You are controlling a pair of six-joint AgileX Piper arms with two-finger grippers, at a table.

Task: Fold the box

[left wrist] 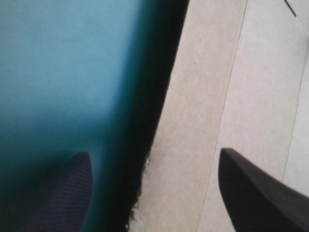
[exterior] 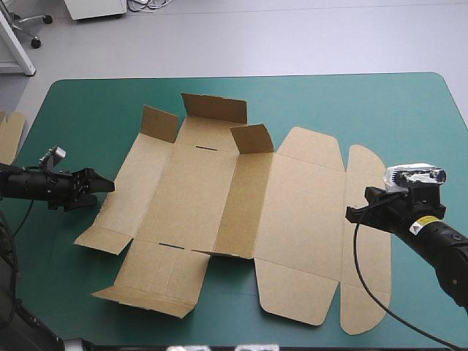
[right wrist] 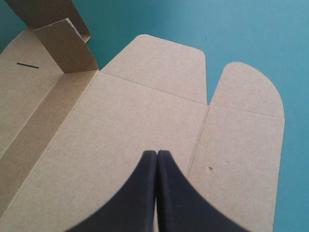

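Box (exterior: 292,219) lies opened out, long axis across the counter (exterior: 88,110), lid rightward.
Left end effector (exterior: 108,185) gapes astride its left edge; right end effector (exterior: 350,214) closed, empty.

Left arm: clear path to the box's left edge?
Probably yes. The left gripper is open at the box's left edge, one finger over the board, one over the teal-green cover; nothing intervenes.

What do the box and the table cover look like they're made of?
The box looks like plain brown cardboard, matte, with pressed fold lines and a slightly frayed cut edge. The cover is a smooth, matte teal-green sheet, maybe rubber or vinyl; the look leaves that open.
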